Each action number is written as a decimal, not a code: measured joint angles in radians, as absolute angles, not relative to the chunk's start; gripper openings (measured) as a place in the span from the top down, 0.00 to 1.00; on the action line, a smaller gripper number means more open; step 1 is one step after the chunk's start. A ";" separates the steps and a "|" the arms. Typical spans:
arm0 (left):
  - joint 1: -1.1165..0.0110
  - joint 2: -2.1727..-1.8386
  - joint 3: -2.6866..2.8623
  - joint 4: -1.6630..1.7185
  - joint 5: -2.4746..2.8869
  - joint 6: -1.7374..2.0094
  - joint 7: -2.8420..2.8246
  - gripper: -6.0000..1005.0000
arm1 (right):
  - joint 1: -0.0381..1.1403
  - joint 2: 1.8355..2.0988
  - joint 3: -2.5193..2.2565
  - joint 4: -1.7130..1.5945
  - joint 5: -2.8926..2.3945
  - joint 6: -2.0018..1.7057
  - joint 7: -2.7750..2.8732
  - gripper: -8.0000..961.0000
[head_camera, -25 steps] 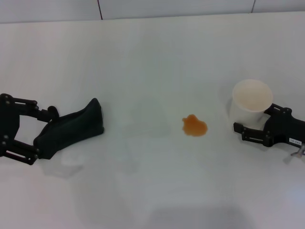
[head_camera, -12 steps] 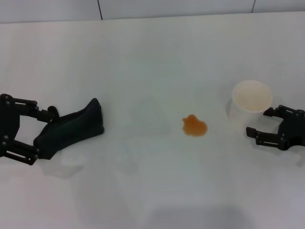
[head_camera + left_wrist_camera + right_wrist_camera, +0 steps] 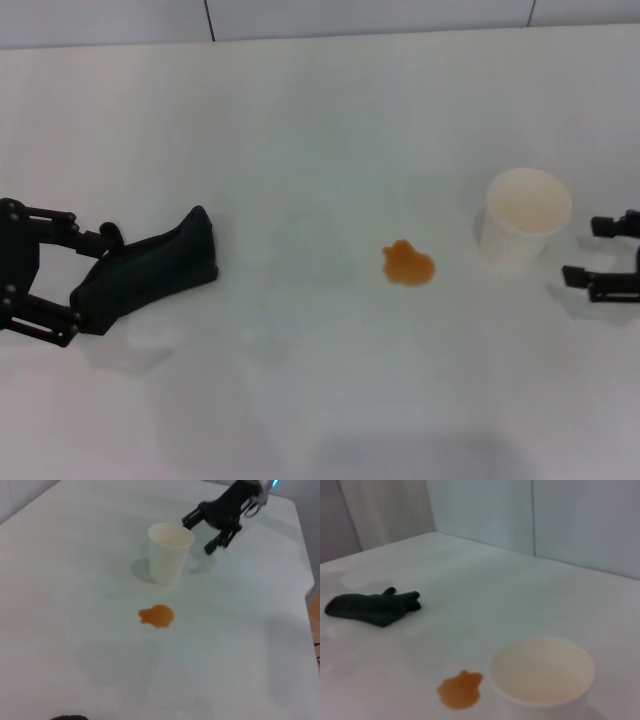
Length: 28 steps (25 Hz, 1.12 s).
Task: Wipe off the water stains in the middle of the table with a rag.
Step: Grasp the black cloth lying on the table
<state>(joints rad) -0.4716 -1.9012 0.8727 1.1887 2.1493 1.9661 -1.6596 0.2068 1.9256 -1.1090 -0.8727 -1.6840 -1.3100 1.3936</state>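
Note:
The water stains [image 3: 408, 264] are one small orange-brown blot on the white table [image 3: 320, 120], near its middle. The black rag [image 3: 150, 270] lies at the left, well apart from the blot. My left gripper [image 3: 90, 285] is open, its fingers on either side of the rag's left end. My right gripper [image 3: 585, 250] is open and empty at the right edge, just right of the white paper cup [image 3: 527, 215]. The left wrist view shows the blot [image 3: 157, 616], the cup [image 3: 170, 552] and my right gripper [image 3: 199, 535]. The right wrist view shows the rag [image 3: 372, 607] and the blot [image 3: 461, 689].
The paper cup [image 3: 542, 672] stands upright a short way right of the blot. A grey wall [image 3: 300, 15] runs along the table's far edge. Bare table lies between the rag and the blot.
My right gripper has drawn back to the right, away from the cup, which stays upright in place. The left gripper, rag and blot have not moved.

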 joint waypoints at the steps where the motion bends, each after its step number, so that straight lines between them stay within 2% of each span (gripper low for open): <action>1: -0.472 -1.901 0.873 1.189 2.149 1.966 -1.660 0.13 | 0.206 1.932 -1.067 -0.912 -1.728 -1.349 1.421 0.12; 6: -0.472 -1.901 0.871 1.191 2.149 1.966 -1.661 0.13 | 0.229 1.946 -0.955 -1.070 -1.872 -1.500 1.530 0.12; 16: -0.477 -1.900 0.844 1.196 2.173 1.950 -1.666 0.13 | 0.368 1.938 -0.924 -1.298 -1.920 -1.763 1.706 0.12; 21: -0.489 -1.904 0.817 1.201 2.251 1.922 -1.671 0.13 | 0.455 1.970 -0.932 -1.335 -1.988 -1.792 1.738 0.12; 28: -0.499 -1.941 0.816 1.268 2.350 1.873 -1.680 0.13 | 0.546 2.006 -0.934 -1.318 -2.098 -1.773 1.752 0.12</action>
<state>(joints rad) -0.4992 -1.9406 0.8162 1.2683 2.3504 1.8725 -1.6796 0.5462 2.0055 -0.9336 -1.3178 -2.0981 -1.7732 1.7524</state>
